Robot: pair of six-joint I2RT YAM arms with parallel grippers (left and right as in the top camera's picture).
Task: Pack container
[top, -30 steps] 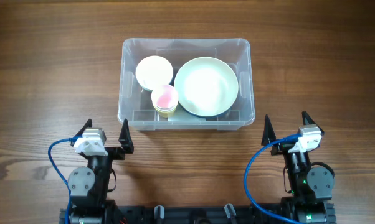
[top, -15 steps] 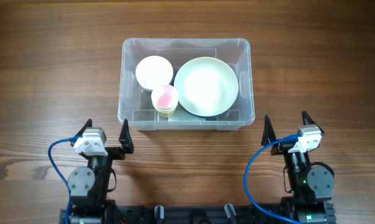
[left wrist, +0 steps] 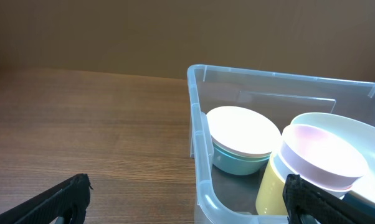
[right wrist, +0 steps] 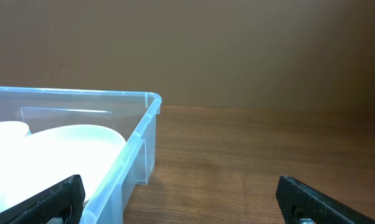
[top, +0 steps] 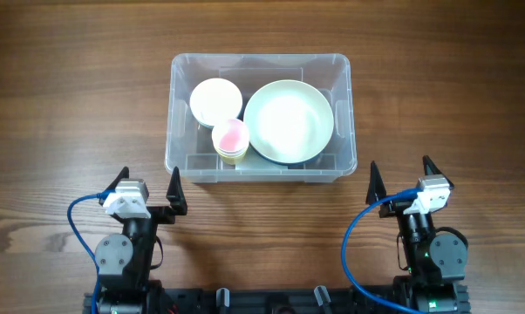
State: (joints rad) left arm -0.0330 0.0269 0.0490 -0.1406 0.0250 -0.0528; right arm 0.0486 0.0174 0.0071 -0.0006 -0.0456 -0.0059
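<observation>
The clear plastic container (top: 177, 113) sits at the middle of the table. It holds a large white bowl (top: 289, 120), a smaller white bowl with a teal outside (top: 215, 100) and a pink bowl stacked in a yellow one (top: 231, 138). My left gripper (top: 148, 184) is open and empty, in front of the container's near left corner (left wrist: 203, 186). My right gripper (top: 400, 173) is open and empty, in front of the near right corner (right wrist: 144, 130). In the left wrist view I see the teal bowl (left wrist: 240, 134) and the pink and yellow stack (left wrist: 315, 165).
The wooden table (top: 71, 105) stretches out on all sides of the container. Blue cables (top: 354, 240) loop beside both arm bases at the front edge.
</observation>
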